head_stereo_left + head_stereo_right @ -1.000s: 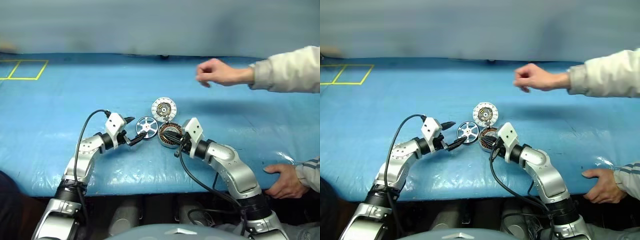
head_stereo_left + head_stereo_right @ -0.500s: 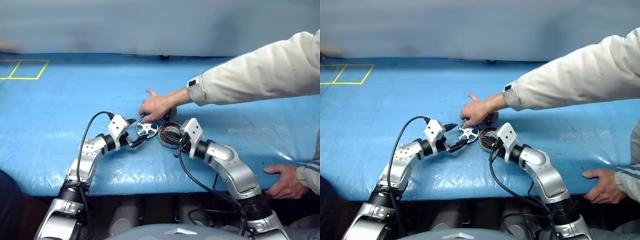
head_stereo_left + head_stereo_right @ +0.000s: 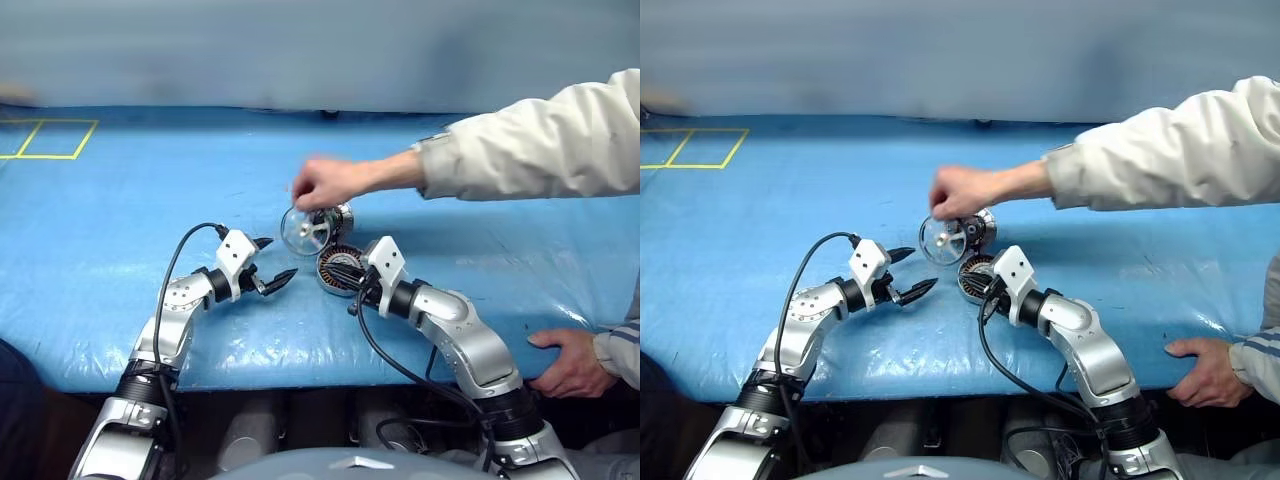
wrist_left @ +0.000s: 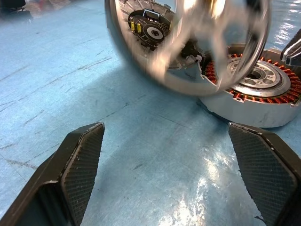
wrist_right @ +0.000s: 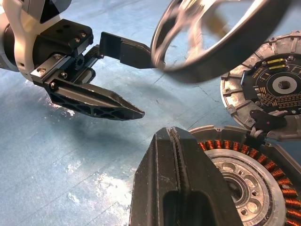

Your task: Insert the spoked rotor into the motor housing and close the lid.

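Left end effector [image 3: 268,263] below person's hand [image 3: 325,182]

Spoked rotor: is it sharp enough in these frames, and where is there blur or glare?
Left wrist view: the spoked rotor is smeared by motion blur, while the motor housing and lid stay crisp; glare patches on the blue table cover. Right wrist view: same smear. Left eye view: rotor under the person's hand only slightly soft.

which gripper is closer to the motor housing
Right. The right gripper, shut, sits at the motor housing's rim. The left gripper, open, is off to its side, apart.
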